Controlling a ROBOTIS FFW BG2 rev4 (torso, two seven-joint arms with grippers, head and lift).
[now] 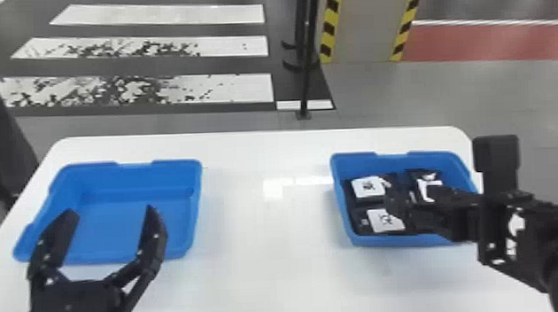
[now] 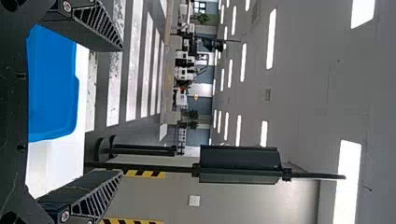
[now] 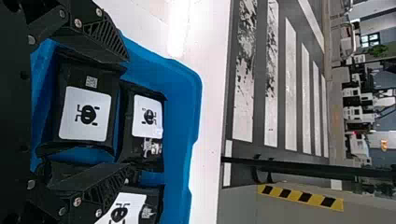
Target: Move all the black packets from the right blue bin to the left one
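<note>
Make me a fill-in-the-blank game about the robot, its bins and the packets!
The left bin and the right bin are both coloured ____.
The black packets lie in the ____ bin.
The table is coloured ____.
The left gripper is ____, not shut.

Missing words: blue; right; white; open.

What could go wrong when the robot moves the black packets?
The black packets lie close together in the right blue bin, so the open right gripper might pinch two at once. The left gripper is at the left blue bin, so it could get in the way.
</note>
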